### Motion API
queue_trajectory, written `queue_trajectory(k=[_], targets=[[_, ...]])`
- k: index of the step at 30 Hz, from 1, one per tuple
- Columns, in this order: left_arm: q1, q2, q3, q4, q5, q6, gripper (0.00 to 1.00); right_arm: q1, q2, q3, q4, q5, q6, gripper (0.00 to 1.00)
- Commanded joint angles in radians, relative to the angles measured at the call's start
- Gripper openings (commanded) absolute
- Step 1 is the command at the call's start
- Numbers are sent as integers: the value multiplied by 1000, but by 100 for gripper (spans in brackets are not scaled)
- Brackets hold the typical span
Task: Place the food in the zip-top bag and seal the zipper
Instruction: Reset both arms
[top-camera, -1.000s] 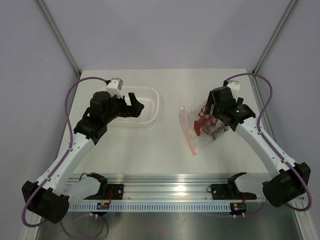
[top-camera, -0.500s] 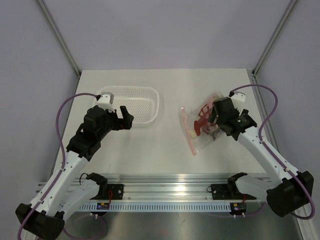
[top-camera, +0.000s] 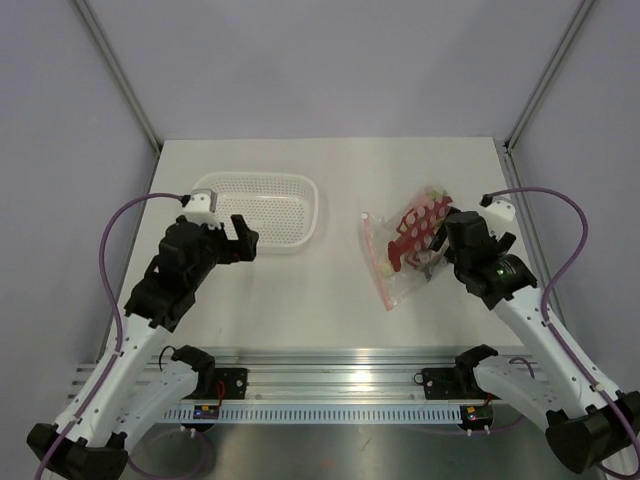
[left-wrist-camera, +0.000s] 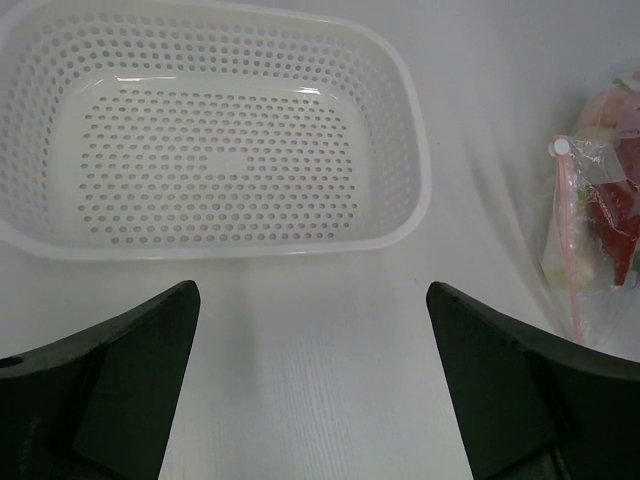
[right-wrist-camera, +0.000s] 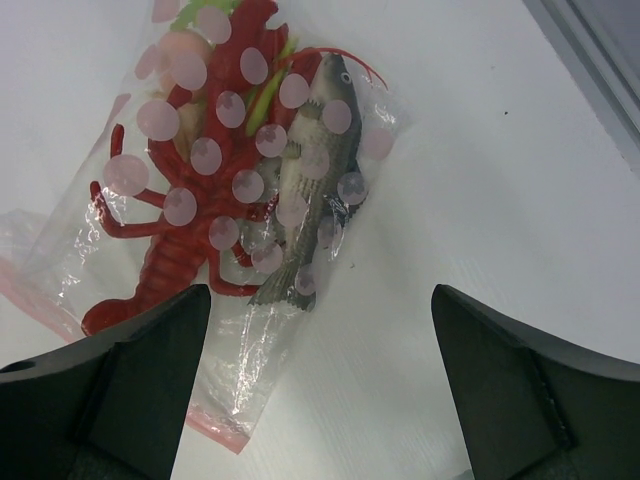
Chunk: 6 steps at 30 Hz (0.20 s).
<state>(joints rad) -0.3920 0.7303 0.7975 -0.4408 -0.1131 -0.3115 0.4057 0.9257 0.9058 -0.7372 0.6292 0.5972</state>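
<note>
Risks, near to far:
- Left gripper (left-wrist-camera: 312, 292): jaws spread wide, nothing between them. It hangs over bare table (top-camera: 330, 300) left of centre, short of the basket (left-wrist-camera: 405, 120). It is well apart from the bag, so it gives no help there. A long reach across would be needed to pin the bag.
- Right gripper (right-wrist-camera: 320, 295): jaws spread wide, nothing held. It hovers over the near-right end of the zip-top bag (right-wrist-camera: 255, 370).
- The bag lies flat on the right half of the table, nearer the right edge, about midway between the near and far edges.
- Zipper (left-wrist-camera: 568, 255) runs along the bag's left side. Whether it is pressed shut along its whole length cannot be told.
- Likely trouble: the bag is floppy and the surface looks smooth. A one-sided press on the strip could skid or rumple the bag rather than seal it.
- The lobster's (right-wrist-camera: 190, 225) tail lies close to the strip. If it shifts, it could catch in the seal and leave a gap.
- Jaws this wide coming down could also snag loose film.

Counts:
- Arms: two; grippers: two.
- Bag: one, clear with pale pink dots; zipper strip: one.
- Inside the bag: one red lobster and one grey fish (right-wrist-camera: 312, 200) beside it.
- Also inside: one green leaf (right-wrist-camera: 190, 14) at the far end.
- Peach piece (right-wrist-camera: 180, 45): at least one. The dots make a firm count doubtful.
- Basket: one, toward the far-left part of the table, showing only its perforated floor.
</note>
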Motion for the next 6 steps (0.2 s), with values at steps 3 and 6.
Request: queue_trajectory(k=[3, 6], targets=[[-4, -14, 5, 27, -51, 5, 99, -2, -79, -28, 33, 93, 52, 100], [-5, -14, 3, 28, -56, 6, 99, -2, -106, -36, 47, 95, 49, 100]])
